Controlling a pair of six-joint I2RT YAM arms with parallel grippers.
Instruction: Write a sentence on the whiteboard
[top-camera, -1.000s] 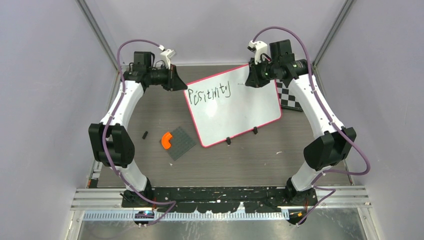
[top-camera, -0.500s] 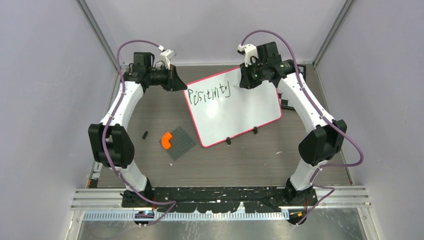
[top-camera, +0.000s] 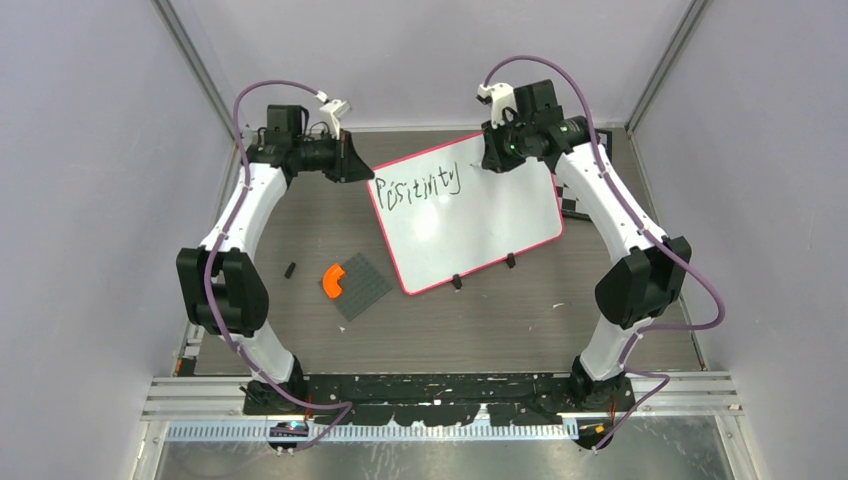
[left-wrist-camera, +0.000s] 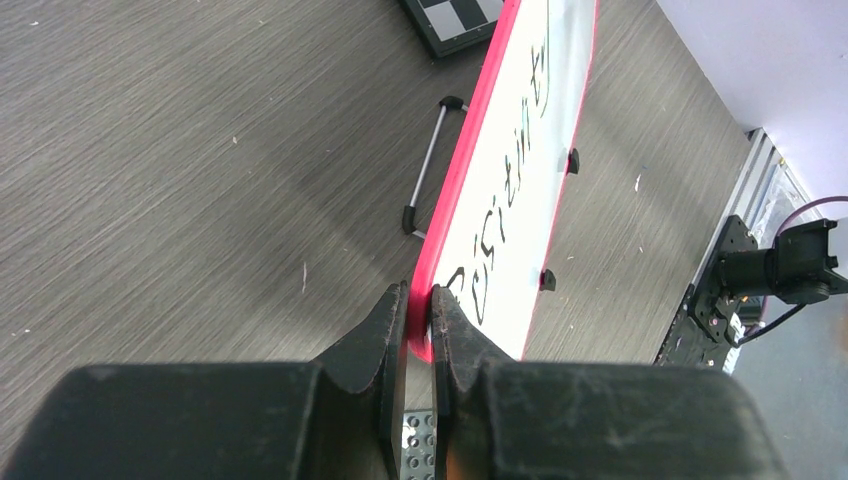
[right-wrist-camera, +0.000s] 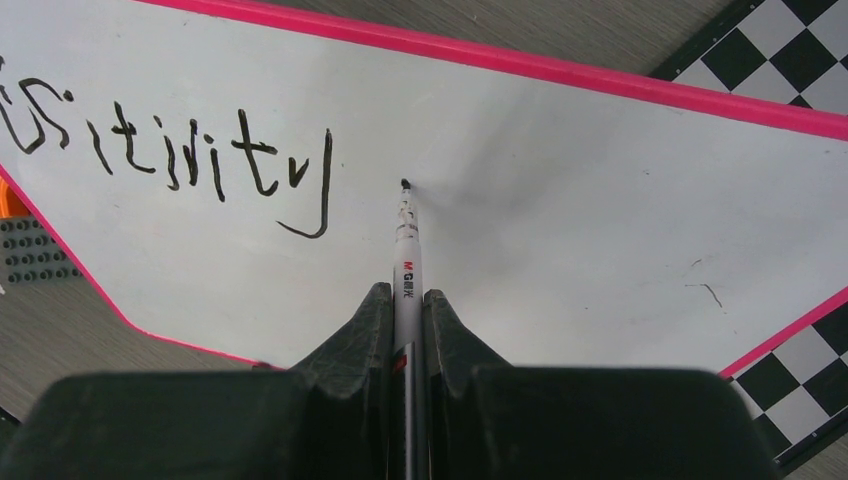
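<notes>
Whiteboard (left-wrist-camera: 525, 230) rim inside left gripper (left-wrist-camera: 420, 300)

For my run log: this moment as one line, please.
left gripper: shut on whiteboard | right gripper: shut on marker | tip beside sentence

whiteboard (top-camera: 480, 225): white face, red-pink rim, black feet
sentence (top-camera: 415, 188): black ink
marker (right-wrist-camera: 406, 262): white barrel, red logo, black tip
chessboard (right-wrist-camera: 780, 60): black/white checks
studded plate (top-camera: 365, 287): dark grey
curved piece (top-camera: 332, 281): orange
surface (top-camera: 480, 325): grey-brown wood grain
left claw (left-wrist-camera: 420, 296): black
right claw (right-wrist-camera: 407, 293): black
</notes>
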